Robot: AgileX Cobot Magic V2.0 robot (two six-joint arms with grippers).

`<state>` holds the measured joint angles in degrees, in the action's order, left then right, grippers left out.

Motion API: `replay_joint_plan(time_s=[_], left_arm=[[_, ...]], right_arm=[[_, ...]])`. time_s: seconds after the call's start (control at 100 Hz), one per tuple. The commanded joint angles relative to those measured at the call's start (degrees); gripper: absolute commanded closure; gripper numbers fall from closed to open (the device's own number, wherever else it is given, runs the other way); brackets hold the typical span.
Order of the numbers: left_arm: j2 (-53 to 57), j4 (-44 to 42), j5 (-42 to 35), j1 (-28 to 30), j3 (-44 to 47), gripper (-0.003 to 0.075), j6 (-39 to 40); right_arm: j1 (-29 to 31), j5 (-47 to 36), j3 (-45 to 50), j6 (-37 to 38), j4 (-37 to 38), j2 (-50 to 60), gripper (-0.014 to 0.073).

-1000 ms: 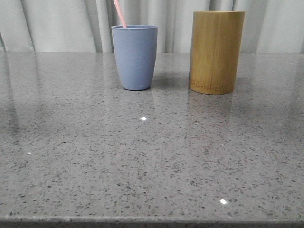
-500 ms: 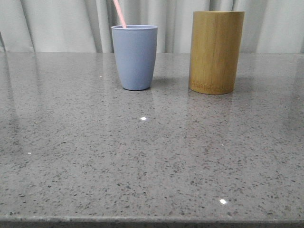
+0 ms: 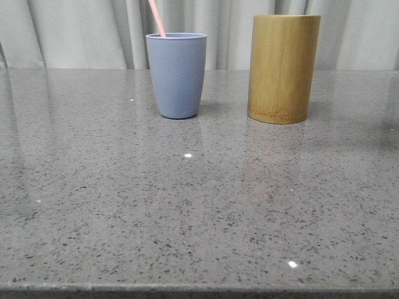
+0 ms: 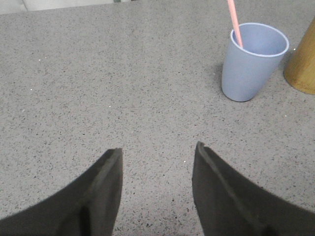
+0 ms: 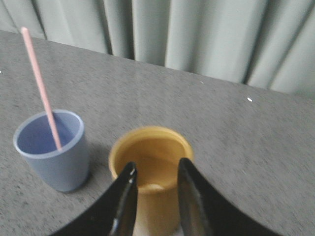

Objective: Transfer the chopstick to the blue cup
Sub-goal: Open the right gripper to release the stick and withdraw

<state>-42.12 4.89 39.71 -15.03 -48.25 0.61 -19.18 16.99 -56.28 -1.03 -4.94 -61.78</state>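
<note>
A pale pink chopstick (image 3: 156, 17) stands leaning in the blue cup (image 3: 177, 76) at the back of the table; it also shows in the left wrist view (image 4: 235, 24) and the right wrist view (image 5: 42, 91). The blue cup shows there too (image 4: 248, 64) (image 5: 54, 150). My left gripper (image 4: 157, 157) is open and empty, low over bare table, apart from the cup. My right gripper (image 5: 156, 169) is open and empty, above the mouth of the bamboo cylinder (image 5: 151, 172). Neither gripper shows in the front view.
The tall yellow-brown bamboo cylinder (image 3: 283, 67) stands to the right of the blue cup; its edge shows in the left wrist view (image 4: 302, 61). It looks empty inside. A grey speckled table (image 3: 187, 205) with pale curtains (image 3: 81, 31) behind it.
</note>
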Motion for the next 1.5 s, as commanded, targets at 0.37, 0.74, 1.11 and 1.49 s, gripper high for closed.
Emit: replay_joint_plan(time_s=[0.37,0.74,1.11,1.49], left_arm=[[3.22,-0.2,-9.06,0.23,4.44,0.0514,0.77],[12.91,-0.58,-9.53,0.23,12.39,0.0739,0.77],[26.53,-0.58,-9.71,0.23,22.15,0.0739,0.77],[32.28,-0.49,-8.97,0.23,24.87,0.0739,0.77]], right_arm=[[12.12,-3.44,16.2,1.03,0.6,22.76,0.0531],[12.71,-1.82,24.85,1.03,0.6,38.18,0.0659],[12.71,-1.31,33.08,1.03,0.6,49.26,0.0659],[12.71,-1.09,35.05,1.03,0.6,51.86,0.0659]])
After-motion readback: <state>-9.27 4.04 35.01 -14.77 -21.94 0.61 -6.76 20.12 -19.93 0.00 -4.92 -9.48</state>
